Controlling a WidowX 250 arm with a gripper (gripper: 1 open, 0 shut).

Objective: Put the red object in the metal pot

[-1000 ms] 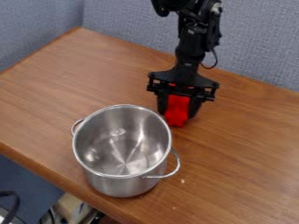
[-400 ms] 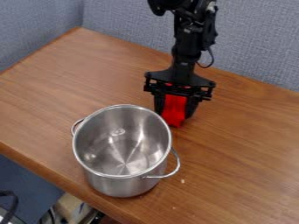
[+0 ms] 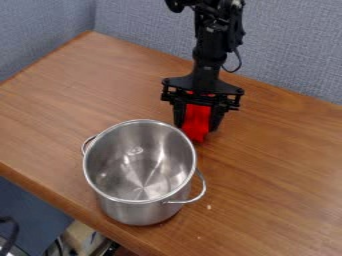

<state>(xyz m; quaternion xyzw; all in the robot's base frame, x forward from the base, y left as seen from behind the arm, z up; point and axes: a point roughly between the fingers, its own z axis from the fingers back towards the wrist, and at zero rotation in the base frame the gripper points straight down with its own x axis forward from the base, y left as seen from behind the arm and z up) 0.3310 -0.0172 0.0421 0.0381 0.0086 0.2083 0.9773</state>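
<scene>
The red object [image 3: 199, 124] is held in my gripper, just beyond the far right rim of the metal pot [image 3: 131, 207]. My gripper [image 3: 201, 110] points straight down over it. Its black fingers [image 3: 175, 103] sit against both sides of the block, so it is shut on the red object. Only the block's lower half shows below the gripper body. The shiny round pot stands upright and empty near the table's front edge, with a handle [image 3: 195, 191] visible on each side.
The brown wooden table [image 3: 74, 90] stretches to the left and back. Its front edge [image 3: 54, 200] runs diagonally close to the pot. A blue-grey wall [image 3: 40, 25] lies behind the table, and the black arm [image 3: 214, 35] rises at the back.
</scene>
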